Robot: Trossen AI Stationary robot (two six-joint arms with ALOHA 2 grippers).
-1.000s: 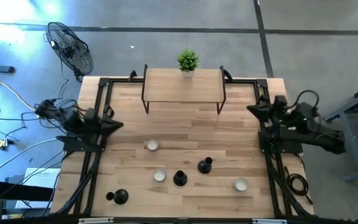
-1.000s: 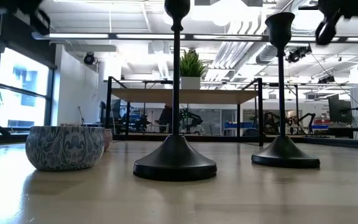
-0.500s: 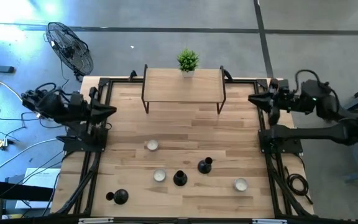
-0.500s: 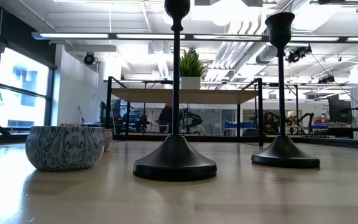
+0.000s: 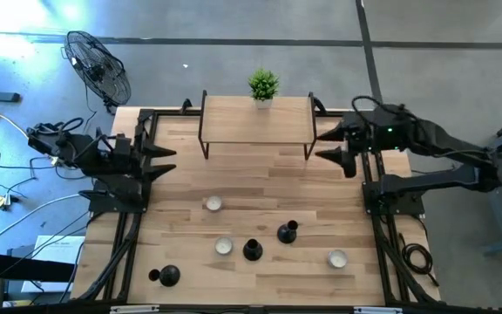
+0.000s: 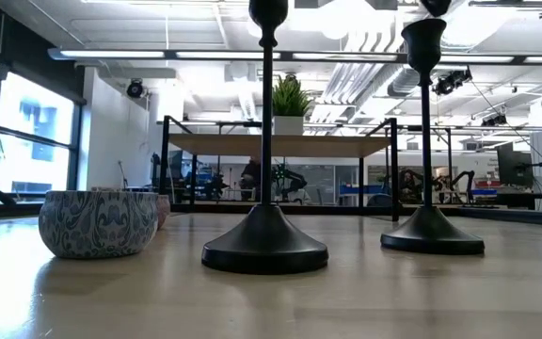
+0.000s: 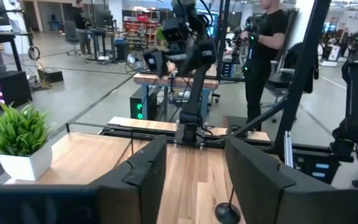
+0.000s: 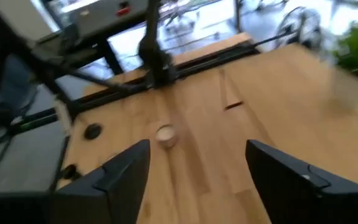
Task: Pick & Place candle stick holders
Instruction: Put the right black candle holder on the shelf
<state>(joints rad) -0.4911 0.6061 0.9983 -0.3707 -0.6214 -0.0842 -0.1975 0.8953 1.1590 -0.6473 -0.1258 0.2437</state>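
Note:
Three black candle stick holders stand upright on their round bases on the near half of the wooden table: one [image 5: 251,250] at the middle, one [image 5: 287,232] just right of it, one [image 5: 167,276] at the near left. The low view shows two close up, the taller [image 6: 265,141] and another [image 6: 431,141]. My left gripper [image 5: 166,160] hovers open over the table's left edge, far from them. My right gripper [image 5: 327,146] hovers open at the far right, near the shelf. Each wrist view shows its own fingers apart, with nothing between the left [image 7: 194,180] or the right [image 8: 201,174].
A wooden shelf on black legs [image 5: 257,120] stands at the far middle with a small potted plant [image 5: 263,86] on it. Three small bowls [image 5: 213,204], [image 5: 223,246], [image 5: 336,258] sit among the holders. A person [image 7: 263,50] stands beyond the table's right side.
Both arms have risen from their low folded rest. My right gripper has swung out over the table toward its left edge, and my left gripper has lifted and shifted slightly toward the far edge. Both grippers have opened. The holders and bowls have stayed put.

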